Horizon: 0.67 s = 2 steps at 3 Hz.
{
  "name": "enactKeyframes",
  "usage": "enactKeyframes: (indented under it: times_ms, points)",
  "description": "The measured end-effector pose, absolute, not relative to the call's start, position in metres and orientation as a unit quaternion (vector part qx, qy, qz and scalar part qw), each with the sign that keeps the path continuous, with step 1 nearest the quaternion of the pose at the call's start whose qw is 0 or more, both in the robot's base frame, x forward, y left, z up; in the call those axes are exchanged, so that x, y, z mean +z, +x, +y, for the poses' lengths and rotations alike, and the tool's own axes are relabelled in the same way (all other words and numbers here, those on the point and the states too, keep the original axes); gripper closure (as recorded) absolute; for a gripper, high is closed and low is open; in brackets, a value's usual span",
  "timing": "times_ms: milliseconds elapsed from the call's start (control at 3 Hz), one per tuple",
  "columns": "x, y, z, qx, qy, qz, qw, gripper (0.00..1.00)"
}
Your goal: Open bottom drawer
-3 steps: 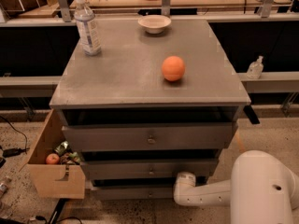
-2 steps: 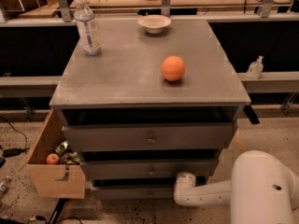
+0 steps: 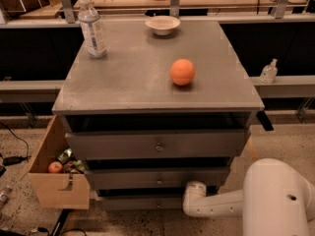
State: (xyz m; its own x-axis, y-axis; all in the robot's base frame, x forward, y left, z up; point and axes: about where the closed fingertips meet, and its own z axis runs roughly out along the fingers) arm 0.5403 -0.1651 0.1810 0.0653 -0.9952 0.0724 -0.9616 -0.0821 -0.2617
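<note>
Camera view: a grey cabinet (image 3: 147,90) stands in the middle on a speckled floor, with three grey drawers stacked under its flat top. The top drawer (image 3: 113,145) has the tallest front, the middle drawer (image 3: 123,179) sits below it, and each carries one small metal knob at its centre. The bottom drawer (image 3: 133,203) is the lowest and thinnest strip, right down by the floor; whether it is pulled out at all I cannot tell from this angle.

The robot's white arm (image 3: 221,204) reaches in from the lower right, out of a bulky white body (image 3: 280,195). Its gripper (image 3: 189,196) is at the arm's far end, low at the right part of the bottom drawer's front and just under the middle drawer. It looks like a rounded white stub here, and whether the claw is wide, narrow or holding anything I cannot tell.

On the cabinet top are a clear water bottle (image 3: 92,27) upright near the back left corner, a shallow pale bowl (image 3: 162,24) at the back middle, and an orange (image 3: 182,72) alone toward the right, all well apart.

Left of the cabinet, touching its side, an open cardboard box (image 3: 58,193) holds a red apple (image 3: 55,167) and some small items (too dim to name). To the right, a small pump bottle (image 3: 268,72) stands on a grey ledge (image 3: 290,85) beside the cabinet.
</note>
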Motion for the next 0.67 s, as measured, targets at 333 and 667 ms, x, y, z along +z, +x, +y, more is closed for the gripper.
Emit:
enactKeyframes:
  times_ms: [333,667]
  points:
    - [0.1810,0.5402,-0.1651,-0.117,-0.726,0.674,0.072,1.00]
    - [0.1811,0.5402,-0.1651,-0.117,-0.726,0.674,0.072,1.00]
